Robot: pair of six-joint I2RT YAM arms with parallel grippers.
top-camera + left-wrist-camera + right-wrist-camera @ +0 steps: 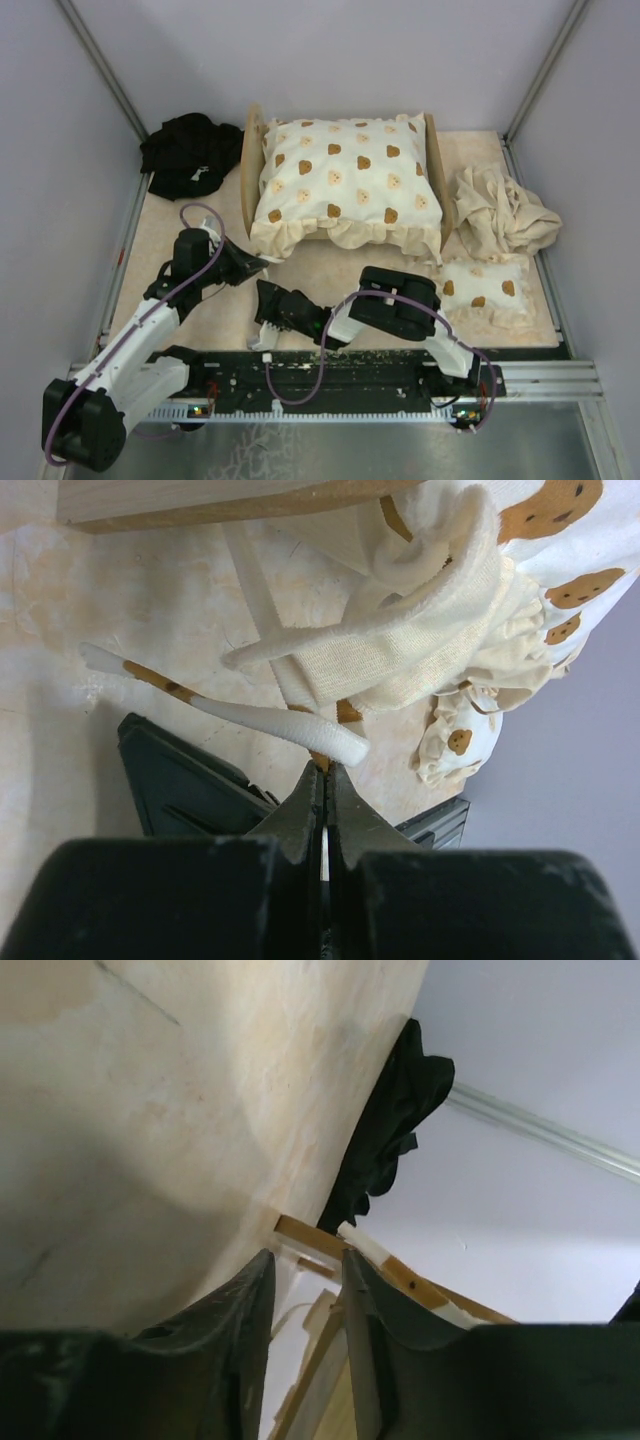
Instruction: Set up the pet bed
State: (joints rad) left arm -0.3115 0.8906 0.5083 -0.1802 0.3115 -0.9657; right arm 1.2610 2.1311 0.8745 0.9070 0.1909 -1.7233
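Note:
The pet bed's light-wood frame (248, 170) stands at the back middle. A large cream frilled cushion with brown prints (345, 180) lies on it and hides the mattress. My left gripper (260, 264) is at the cushion's front left corner. In the left wrist view it (325, 770) is shut on a thin white strap with brown prints, under the wooden frame (200, 500). My right gripper (263, 303) is just in front of it, low over the table. In the right wrist view it (305, 1257) is open and empty, facing the frame (305, 1236).
A black cloth (188, 152) lies at the back left and also shows in the right wrist view (395, 1110). A crumpled beige cloth (500, 210) lies right of the bed. A small matching cushion (485, 287) lies in front of it. Grey walls enclose the table.

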